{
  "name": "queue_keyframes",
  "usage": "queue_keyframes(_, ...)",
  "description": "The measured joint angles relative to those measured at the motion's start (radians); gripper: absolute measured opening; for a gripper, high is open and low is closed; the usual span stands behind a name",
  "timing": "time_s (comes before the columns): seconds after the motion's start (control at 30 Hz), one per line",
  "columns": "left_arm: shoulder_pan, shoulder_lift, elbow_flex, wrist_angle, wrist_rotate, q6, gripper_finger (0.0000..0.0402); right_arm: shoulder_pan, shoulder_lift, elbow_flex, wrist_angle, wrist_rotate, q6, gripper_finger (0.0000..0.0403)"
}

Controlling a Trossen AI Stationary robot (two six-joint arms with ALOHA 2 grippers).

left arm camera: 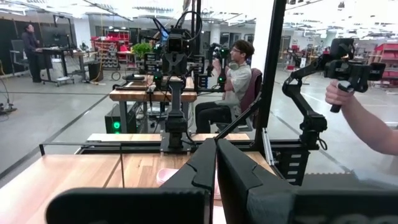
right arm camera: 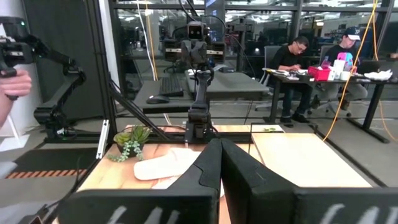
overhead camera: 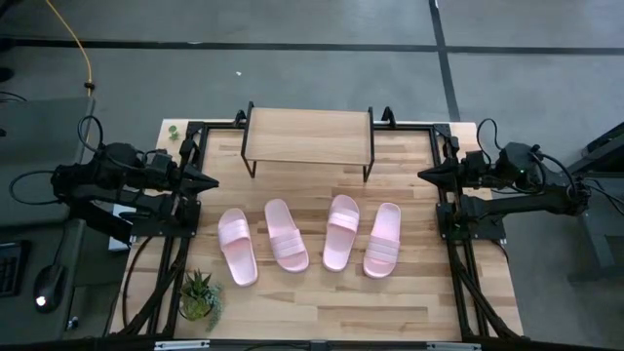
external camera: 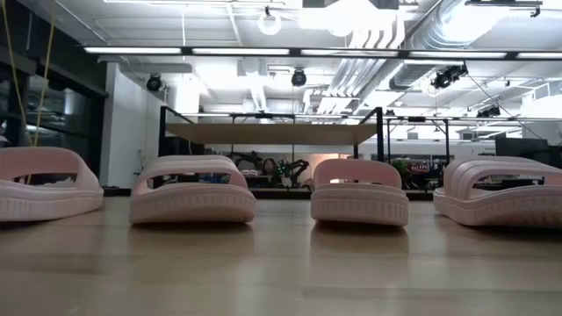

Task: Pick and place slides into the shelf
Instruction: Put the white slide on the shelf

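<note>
An open-plan robotics laboratory is indicated. Exposed ceiling ducts (external camera: 413, 35) and strip lighting are seen above a grey concrete floor (overhead camera: 292, 68), and further robot arms (left arm camera: 311, 93) are mounted on wooden workbenches (left arm camera: 134, 93). People are seated at desks (right arm camera: 323, 78) among cables and equipment.

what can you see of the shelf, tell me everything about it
The shelf is a small low rack with a light wooden plank top and thin black metal legs. It stands upright at the far edge of the table, centred between the two arms. Its top is bare and nothing sits under it. The four pink slides lie in a row on the table in front of it, apart from it. Neither tool touches it. In the low view it shows behind the slides, its plank seen edge-on.
</note>
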Motion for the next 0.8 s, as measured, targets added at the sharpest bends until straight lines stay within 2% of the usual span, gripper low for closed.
queue_keyframes(0.33, 0.000, 0.002, 0.000, -0.005, 0.000, -0.073, 0.0007, 0.000, 0.000, 0.000, 0.010, 0.000, 0.005, 0.0000)
queue_keyframes(0.57, 0.000, 0.052, 0.000, 0.013, 0.000, -0.079, 0.0008, 0.000, 0.002, 0.000, 0.008, -0.012, -0.008, 0.0002)
queue_keyframes(0.8, 0.000, 0.094, 0.000, 0.023, 0.000, -0.079, 0.0008, 0.000, 0.054, 0.000, 0.002, -0.005, -0.049, 0.0048)
